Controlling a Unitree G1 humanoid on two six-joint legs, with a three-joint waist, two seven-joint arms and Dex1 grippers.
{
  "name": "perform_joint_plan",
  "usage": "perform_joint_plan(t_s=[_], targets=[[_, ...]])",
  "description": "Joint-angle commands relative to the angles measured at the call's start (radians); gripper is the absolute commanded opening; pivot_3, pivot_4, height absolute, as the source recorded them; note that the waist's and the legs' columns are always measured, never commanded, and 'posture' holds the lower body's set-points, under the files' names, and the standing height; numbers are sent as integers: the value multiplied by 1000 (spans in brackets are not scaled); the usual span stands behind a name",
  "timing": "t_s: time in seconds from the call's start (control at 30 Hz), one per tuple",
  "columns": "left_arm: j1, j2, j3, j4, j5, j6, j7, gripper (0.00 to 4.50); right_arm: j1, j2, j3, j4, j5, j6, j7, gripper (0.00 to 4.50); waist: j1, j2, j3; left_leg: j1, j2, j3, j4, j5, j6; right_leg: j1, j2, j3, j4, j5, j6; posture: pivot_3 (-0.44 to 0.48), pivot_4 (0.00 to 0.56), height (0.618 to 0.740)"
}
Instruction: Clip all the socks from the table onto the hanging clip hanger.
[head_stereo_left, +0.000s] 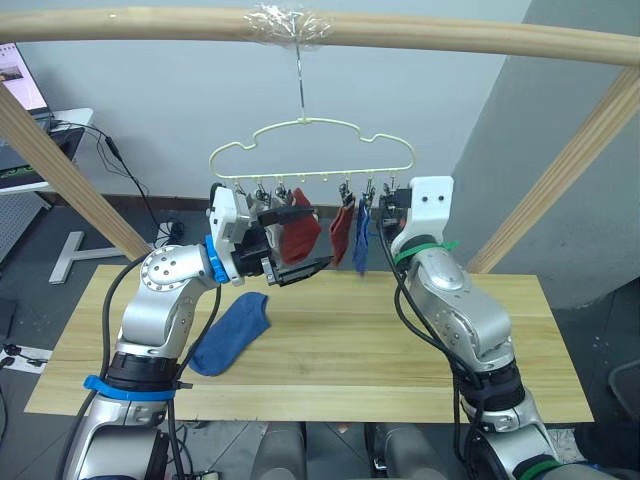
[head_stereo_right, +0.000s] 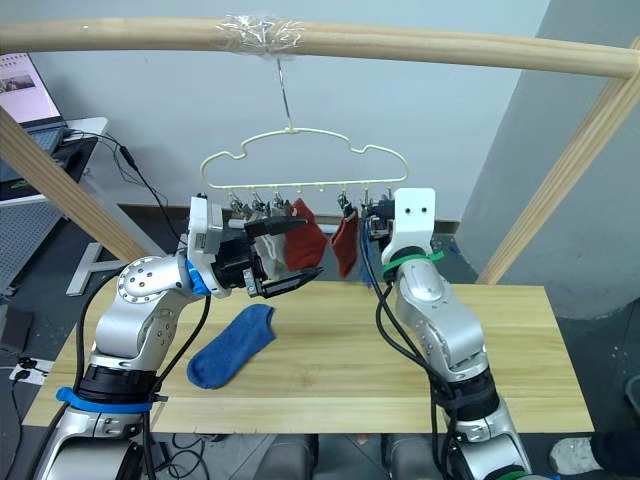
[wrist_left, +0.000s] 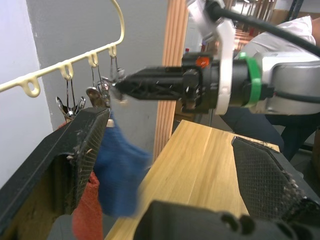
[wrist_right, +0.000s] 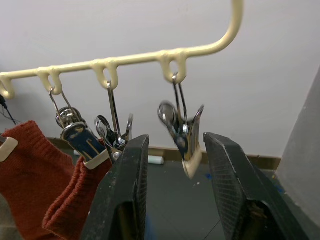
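Pincers raised at the clip hanger (head_stereo_left: 312, 160), one blue sock (head_stereo_left: 232, 333) lying lower left on the counter (head_stereo_left: 400, 350).
Head view: we judge the spread left pincer (head_stereo_left: 296, 244) nearer it. Right wrist: right pincer (wrist_right: 175, 165) spread around an empty clip (wrist_right: 181, 135), beside rust-red socks (wrist_right: 35, 175).

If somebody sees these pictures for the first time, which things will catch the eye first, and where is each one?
First comes the clip hanger, hanging from the wooden pole above the table, with two rust-red socks and one blue sock already clipped on. Both grippers are raised to it: the left gripper open beside a red sock, the right gripper open around an empty clip. Another blue sock lies flat on the table's left part.
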Motion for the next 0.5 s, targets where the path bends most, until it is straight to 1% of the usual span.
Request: perform_joint_plan(t_s=[0.03,0.5], targets=[[-3,5,23,-51,-16,-1,5,4500,-27,16,-25,-8,-36,-26,23,1800,0,0,0,0,0,0,0,0,0,0,0,0,0,0,0,194,180,740],[-15,-11,16,-65,-20,3,19,4500,-101,86,-75,88,-104,-64,88,1800,0,0,0,0,0,0,0,0,0,0,0,0,0,0,0,193,181,740]])
